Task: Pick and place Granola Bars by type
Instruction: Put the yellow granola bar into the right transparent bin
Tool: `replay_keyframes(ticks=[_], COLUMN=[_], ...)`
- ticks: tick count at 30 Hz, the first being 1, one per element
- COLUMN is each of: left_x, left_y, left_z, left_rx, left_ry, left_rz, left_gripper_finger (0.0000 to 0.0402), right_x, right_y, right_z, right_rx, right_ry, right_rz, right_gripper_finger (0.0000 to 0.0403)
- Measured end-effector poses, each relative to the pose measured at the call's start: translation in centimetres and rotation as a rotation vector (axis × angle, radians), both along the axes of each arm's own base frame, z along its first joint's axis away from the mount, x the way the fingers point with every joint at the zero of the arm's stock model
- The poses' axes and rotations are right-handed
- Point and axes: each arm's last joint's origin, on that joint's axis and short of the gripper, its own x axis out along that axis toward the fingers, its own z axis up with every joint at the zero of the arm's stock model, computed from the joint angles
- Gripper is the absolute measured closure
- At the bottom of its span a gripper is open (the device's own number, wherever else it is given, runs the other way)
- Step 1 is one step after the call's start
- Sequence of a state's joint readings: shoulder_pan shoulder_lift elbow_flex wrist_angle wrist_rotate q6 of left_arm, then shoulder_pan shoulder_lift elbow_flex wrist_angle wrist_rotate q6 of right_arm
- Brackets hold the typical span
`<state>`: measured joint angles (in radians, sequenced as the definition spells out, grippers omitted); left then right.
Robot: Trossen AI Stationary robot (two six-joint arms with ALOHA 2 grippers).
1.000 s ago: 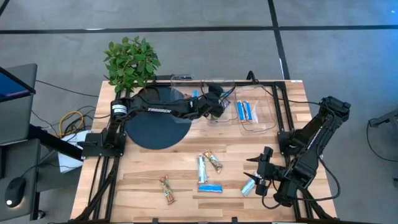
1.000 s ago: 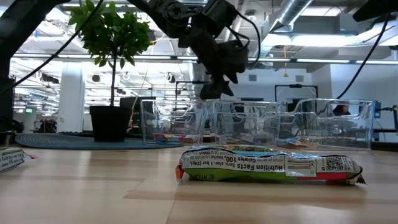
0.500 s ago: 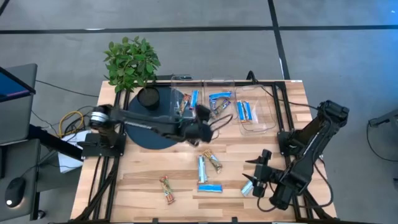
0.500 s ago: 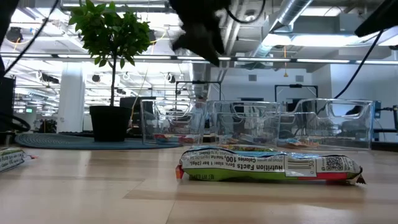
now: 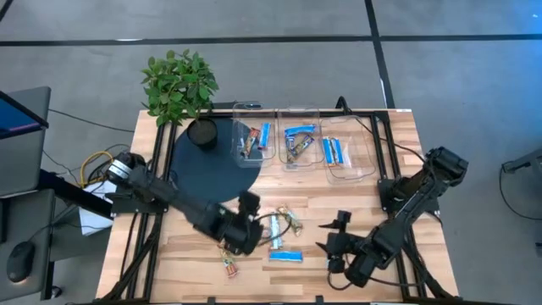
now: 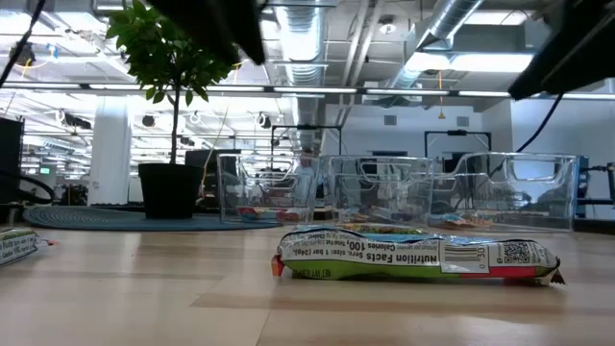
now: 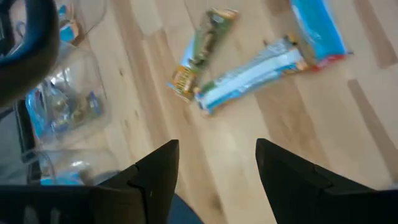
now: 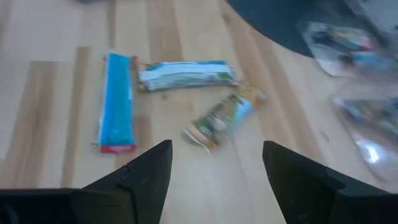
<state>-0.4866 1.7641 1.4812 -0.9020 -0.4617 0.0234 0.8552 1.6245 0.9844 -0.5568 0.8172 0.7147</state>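
Your left gripper (image 7: 217, 147) hangs empty with its fingers spread, well above the front half of the table (image 5: 195, 263). A second ago it was at the back, over the middle one of the three clear tubs (image 5: 296, 146). It has since swung forward, so that drop looks finished and the arm is lining up for another pick. Just ahead of it lie the loose granola bars. The white bar (image 7: 249, 78) and the brown-orange bar (image 7: 202, 53) meet at one end in a shallow V, and the blue bar (image 7: 317, 31) sits just beyond the white one. A green-and-red bar (image 5: 227, 258) lies apart from them, beside the left arm nearer the table's front edge. Your right gripper (image 8: 216, 147), also spread and carrying nothing, has slid in from the right and faces the same three bars from the other side. Both arms now point at one small cluster, so you would do well to give each a different bar. The brown-orange and white ones touch, so lifting either may drag its neighbour. Several bars already lie in the tubs, with four in view on the wood.
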Motion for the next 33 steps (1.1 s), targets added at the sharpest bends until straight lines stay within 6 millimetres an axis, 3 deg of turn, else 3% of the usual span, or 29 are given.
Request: replay_keyframes(ticks=[6,17,23,33], left_x=[-2.8,-7.1,-7.9,-8.3], left_y=[-2.4,-3.9,-3.9,-4.3], left_z=[-3.1,-8.9,-9.5,-9.5], left_rx=[0.028,0.137,0.222,0.230], left_ry=[-0.003,-0.200,-0.316,-0.322], left_rz=[0.088,0.234,0.264,0.243], left_gripper_finger=[0.0193,0.0193,0.0193,0.0193], right_x=[2.9,7.3,8.6,10.4], right_y=[-0.8,-5.4,-6.7,-8.1], right_z=[0.0,-0.3,-1.6,-5.0], right_rx=[0.064,0.291,0.338,0.361], right_ry=[-0.008,-0.011,0.021,0.111], right_rz=[0.047,-0.143,-0.183,-0.222], right_gripper_finger=[0.0159,0.0159,0.0159,0.0159])
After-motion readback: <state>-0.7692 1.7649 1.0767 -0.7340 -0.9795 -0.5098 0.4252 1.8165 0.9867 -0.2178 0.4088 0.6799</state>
